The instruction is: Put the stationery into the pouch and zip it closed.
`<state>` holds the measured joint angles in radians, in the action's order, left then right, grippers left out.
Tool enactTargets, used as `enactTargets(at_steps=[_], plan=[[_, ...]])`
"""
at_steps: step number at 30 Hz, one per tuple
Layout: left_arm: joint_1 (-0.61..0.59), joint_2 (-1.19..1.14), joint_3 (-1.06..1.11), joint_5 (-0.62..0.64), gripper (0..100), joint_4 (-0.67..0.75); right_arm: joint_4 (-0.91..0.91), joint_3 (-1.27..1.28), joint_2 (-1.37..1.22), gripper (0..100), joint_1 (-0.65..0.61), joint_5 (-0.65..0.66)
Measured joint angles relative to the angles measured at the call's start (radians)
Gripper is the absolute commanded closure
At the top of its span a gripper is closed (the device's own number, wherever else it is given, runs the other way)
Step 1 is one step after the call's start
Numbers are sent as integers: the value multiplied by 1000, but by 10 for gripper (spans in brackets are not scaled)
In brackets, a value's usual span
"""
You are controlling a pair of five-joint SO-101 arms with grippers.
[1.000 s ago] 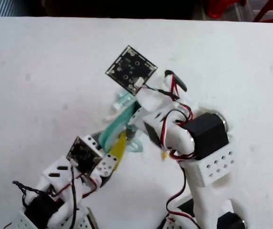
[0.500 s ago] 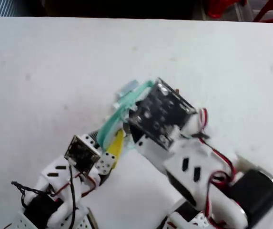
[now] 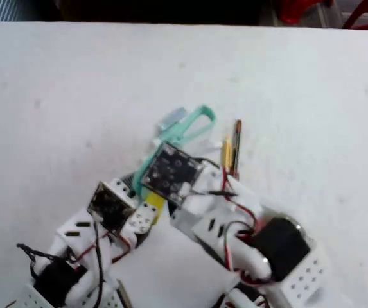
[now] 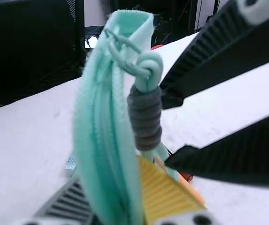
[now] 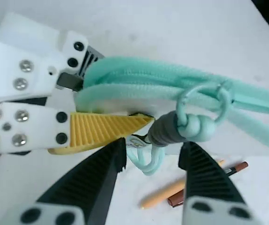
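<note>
The mint-green pouch (image 3: 182, 131) lies slanted at the table's middle. Its near end stands upright in my left gripper (image 4: 111, 187), which is shut on it between a yellow finger (image 5: 101, 129) and a grey one. A grey zipper pull (image 5: 165, 131) on a knotted mint cord hangs at that end. My right gripper (image 5: 154, 146) is open, with a black finger on each side of the pull and not touching it. In the high view the right wrist board (image 3: 171, 173) covers that spot. An orange pencil (image 3: 225, 153) and a brown pencil (image 3: 236, 144) lie beside the pouch.
A small pale blue item (image 3: 171, 119) lies by the pouch's far end. The right arm's body (image 3: 267, 247) takes up the front right, and the left arm (image 3: 74, 256) the front left. A white tabletop (image 3: 74, 83) stretches to the left and back.
The right arm has swung back toward the table's front, from the pouch's far end to its near end by the left gripper, and uncovered the two pencils. The left arm kept still.
</note>
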<state>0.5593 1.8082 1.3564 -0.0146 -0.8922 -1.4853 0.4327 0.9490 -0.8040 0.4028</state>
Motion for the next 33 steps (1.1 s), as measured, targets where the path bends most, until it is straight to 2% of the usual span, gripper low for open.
enactTargets(at_steps=[10, 16, 27, 29, 31, 32, 33], plan=[[-5, 0, 0, 0, 978, 0, 72, 8, 11, 812, 31, -3], [-5, 0, 0, 0, 978, 2, 143, -2, 11, 812, 80, -87], [-6, 0, 0, 0, 978, 5, 236, 20, 11, 819, 51, -100], [-6, 0, 0, 0, 978, 5, 241, 20, 11, 873, 31, -100], [-6, 0, 0, 0, 978, 5, 247, 20, 11, 972, 28, -100], [-6, 0, 0, 0, 978, 5, 256, 21, 11, 991, 28, -100], [-6, 0, 0, 0, 978, 5, 264, 21, 11, 968, 28, -100]])
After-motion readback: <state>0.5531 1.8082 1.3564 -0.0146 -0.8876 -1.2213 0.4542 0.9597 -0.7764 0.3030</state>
